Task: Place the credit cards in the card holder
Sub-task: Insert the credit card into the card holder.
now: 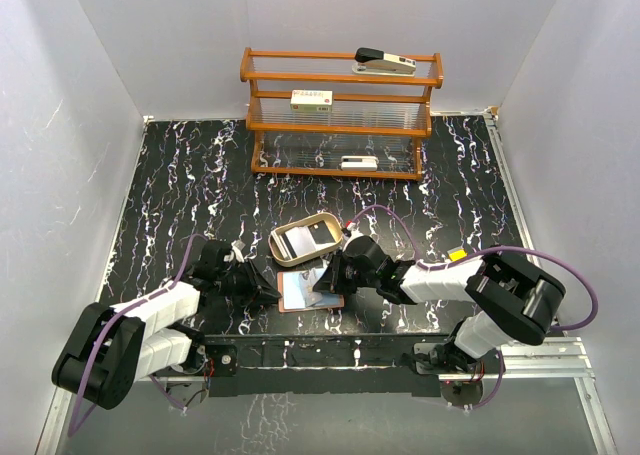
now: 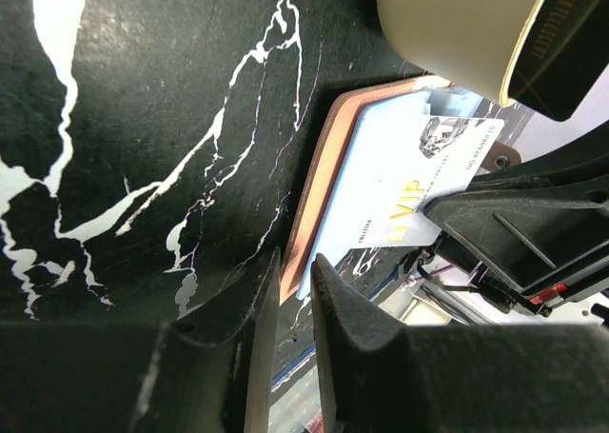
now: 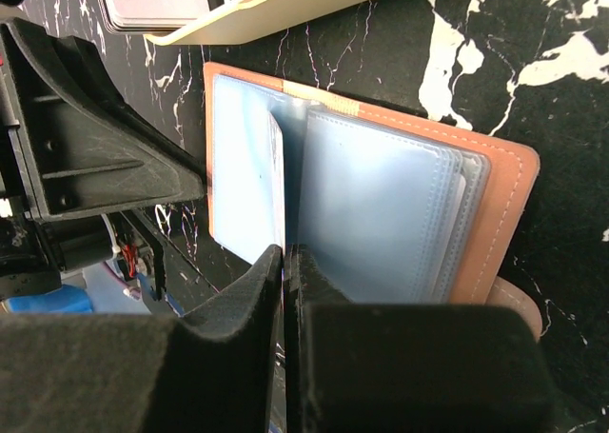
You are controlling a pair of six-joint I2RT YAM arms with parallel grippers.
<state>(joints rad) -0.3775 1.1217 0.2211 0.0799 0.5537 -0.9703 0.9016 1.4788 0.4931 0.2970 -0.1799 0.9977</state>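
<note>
from above, the left gripper [image 1: 272,291] and right gripper [image 1: 323,285] cover the sides of the card holder [image 1: 300,296]. small print on the held credit card [image 2: 381,195] is blurred. the tan tray [image 3: 285,5] runs off the top edge of both wrist views.

Rack [image 1: 340,115] standing at back of table [image 1: 180,195]; stapler [image 1: 385,63] lying on top; boxes [image 1: 311,99] sitting on shelves; tray [image 1: 284,250] resting nr centre.

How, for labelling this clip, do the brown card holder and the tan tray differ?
The card holder is a reddish-brown rectangle lying open, showing clear pockets; the tray is a cream rounded rectangle with a raised rim. The tray holds loose credit cards; the card holder is held at its edge by the left gripper. Both sit on the black table.
</note>
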